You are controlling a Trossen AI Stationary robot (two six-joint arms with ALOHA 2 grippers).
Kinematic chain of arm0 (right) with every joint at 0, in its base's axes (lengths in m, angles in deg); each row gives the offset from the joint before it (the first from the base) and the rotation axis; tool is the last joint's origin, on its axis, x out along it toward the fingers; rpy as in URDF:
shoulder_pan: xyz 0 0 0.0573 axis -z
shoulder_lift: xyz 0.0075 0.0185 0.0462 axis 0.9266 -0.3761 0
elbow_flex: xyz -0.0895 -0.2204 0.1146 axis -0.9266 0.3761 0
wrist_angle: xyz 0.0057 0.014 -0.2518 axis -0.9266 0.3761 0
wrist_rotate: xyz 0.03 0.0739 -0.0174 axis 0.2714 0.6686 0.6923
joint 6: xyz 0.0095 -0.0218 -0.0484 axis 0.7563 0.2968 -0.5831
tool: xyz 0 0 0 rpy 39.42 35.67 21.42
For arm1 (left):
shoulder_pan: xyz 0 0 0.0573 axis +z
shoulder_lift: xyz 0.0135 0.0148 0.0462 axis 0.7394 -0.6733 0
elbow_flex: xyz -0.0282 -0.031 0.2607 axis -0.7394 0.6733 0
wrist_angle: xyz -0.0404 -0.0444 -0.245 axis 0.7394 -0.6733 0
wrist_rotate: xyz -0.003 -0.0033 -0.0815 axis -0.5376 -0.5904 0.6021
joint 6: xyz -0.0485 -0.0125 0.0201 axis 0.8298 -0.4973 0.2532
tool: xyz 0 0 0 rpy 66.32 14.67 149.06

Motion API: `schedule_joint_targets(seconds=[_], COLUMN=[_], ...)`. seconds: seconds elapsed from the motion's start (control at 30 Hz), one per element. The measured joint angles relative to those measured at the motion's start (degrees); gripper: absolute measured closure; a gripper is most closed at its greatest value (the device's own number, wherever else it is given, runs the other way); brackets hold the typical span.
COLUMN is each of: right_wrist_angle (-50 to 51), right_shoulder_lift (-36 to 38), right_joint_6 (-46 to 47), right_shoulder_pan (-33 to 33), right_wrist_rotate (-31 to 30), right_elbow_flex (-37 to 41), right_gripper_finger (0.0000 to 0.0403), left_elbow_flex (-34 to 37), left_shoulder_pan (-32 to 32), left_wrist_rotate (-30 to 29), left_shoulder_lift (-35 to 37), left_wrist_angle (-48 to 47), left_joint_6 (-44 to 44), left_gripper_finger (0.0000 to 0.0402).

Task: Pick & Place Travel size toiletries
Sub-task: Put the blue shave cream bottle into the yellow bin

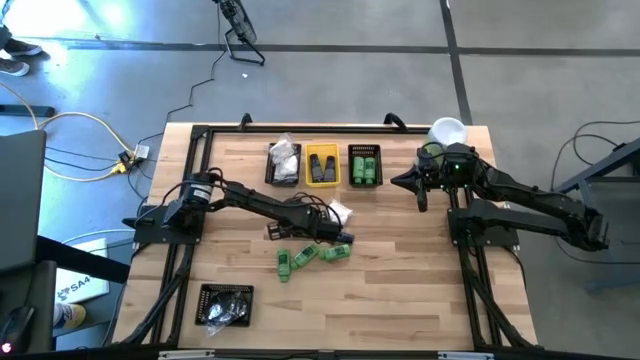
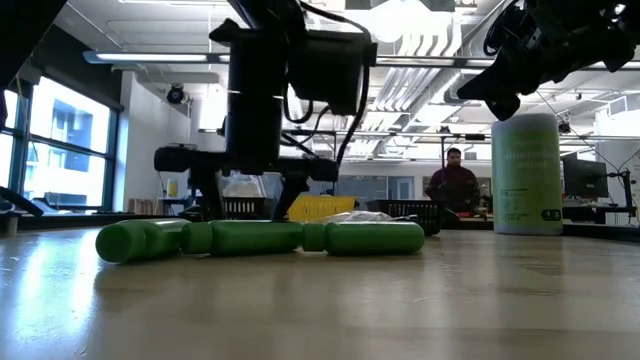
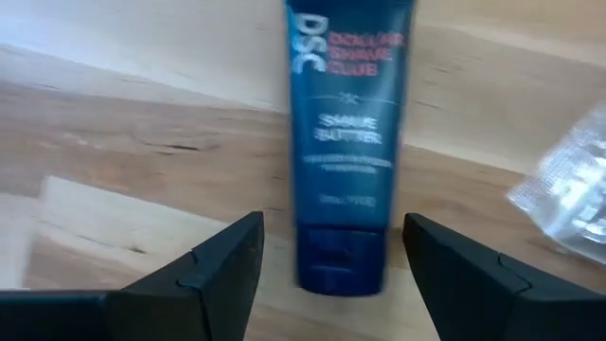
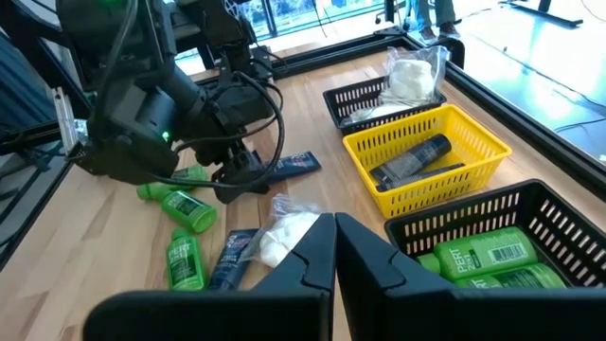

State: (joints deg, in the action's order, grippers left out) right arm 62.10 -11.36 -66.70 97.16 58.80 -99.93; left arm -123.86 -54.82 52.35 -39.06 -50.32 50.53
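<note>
Presently we find the left gripper (image 1: 340, 232) low over the middle of the wooden table (image 1: 420, 290), its two fingers spread apart and holding nothing. Between those fingers, seen from the left wrist, a dark blue shave-butter tube (image 3: 343, 142) lies flat on the wood with its cap toward the camera; the fingers (image 3: 222, 260) stand on either side of the cap end and, as far as we can judge, do not touch it. A clear crinkly packet (image 3: 568, 204) lies just beside the tube.

Three bright green bottles (image 1: 308, 257) lie loose on the table near the left gripper, on the side toward the table's front edge; in the low view they lie on their sides, end to end (image 2: 260, 238). A white packet (image 4: 284, 235) and a second blue tube (image 4: 232, 256) rest close by.

At the far edge stand three bins in a row: a black bin (image 1: 284, 163) with white packets, a yellow bin (image 1: 322, 165) with dark tubes, and a black bin (image 1: 365, 166) with green bottles. Another black bin (image 1: 225, 305) sits near the front left corner.

The right gripper (image 1: 422, 183) waits raised near the far right, its fingers pressed together and empty, beside a pale-green cylinder with white lid (image 2: 526, 172).
</note>
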Motion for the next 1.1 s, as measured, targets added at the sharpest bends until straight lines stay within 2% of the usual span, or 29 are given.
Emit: schedule_joint_targets(seconds=[0.47,0.83,1.1], right_wrist_angle=[0.1,0.2,0.2], right_shoulder_lift=[0.0,0.0,0.0], right_joint_6=[0.0,0.0,0.0], right_shoulder_pan=[0.0,0.0,0.0], right_wrist_rotate=[-0.2,-0.2,-0.2], right_elbow_flex=[0.0,0.0,0.0], right_gripper_finger=[0.0401,0.0401,0.0401], left_elbow_flex=[-0.1,-0.1,-0.1], left_shoulder_pan=[0.0,0.0,0.0], left_wrist_rotate=[0.3,-0.9,-1.0], left_shoulder_lift=[-0.7,-0.8,-0.8], left_wrist_angle=[1.2,1.3,1.3], left_joint_6=[-0.1,-0.2,-0.2], left_gripper_finger=[0.0157,0.0247,0.0261])
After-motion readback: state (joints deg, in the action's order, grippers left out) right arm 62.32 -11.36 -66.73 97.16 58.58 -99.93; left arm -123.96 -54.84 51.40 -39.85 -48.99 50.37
